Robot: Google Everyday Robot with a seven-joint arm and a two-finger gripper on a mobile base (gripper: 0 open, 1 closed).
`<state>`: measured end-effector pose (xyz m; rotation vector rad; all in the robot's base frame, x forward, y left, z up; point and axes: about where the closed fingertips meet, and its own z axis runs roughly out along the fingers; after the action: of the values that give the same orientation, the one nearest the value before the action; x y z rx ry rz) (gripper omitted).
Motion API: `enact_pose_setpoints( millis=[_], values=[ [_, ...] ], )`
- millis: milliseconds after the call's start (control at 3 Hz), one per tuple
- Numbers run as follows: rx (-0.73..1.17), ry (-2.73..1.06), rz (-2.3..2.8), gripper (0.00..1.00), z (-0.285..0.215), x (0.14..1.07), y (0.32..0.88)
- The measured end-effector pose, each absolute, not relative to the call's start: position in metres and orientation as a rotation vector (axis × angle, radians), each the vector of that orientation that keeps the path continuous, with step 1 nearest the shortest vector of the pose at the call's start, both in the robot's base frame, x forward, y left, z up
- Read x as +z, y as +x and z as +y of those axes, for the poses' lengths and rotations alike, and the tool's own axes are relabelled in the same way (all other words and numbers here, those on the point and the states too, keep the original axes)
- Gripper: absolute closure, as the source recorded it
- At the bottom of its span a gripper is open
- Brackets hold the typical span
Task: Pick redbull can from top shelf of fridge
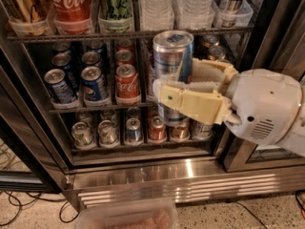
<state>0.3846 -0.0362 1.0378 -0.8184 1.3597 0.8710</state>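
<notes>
My gripper (177, 84) is shut on the redbull can (171, 61), a slim silver-and-blue can with a silver lid. It holds the can upright in front of the fridge (143, 171), out of the shelf and level with the middle rack. The cream fingers (190, 101) clasp the can's lower half. The top shelf (128, 34) runs across the top of the view with clear bins of tall cans and water bottles.
A red Coca-Cola can (71, 1) and a green can (115, 4) stand on the top shelf. Pepsi cans (94, 85) and a short Coke can (127, 82) fill the middle rack. Small cans (133, 130) line the lower rack. A clear plastic bin (128, 216) lies on the floor below.
</notes>
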Motion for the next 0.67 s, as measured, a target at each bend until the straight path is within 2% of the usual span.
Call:
enact_pose_setpoints(
  millis=[667],
  values=[
    [1.058, -0.828, 1.329, 1.0, 0.01, 1.012, 0.364]
  ],
)
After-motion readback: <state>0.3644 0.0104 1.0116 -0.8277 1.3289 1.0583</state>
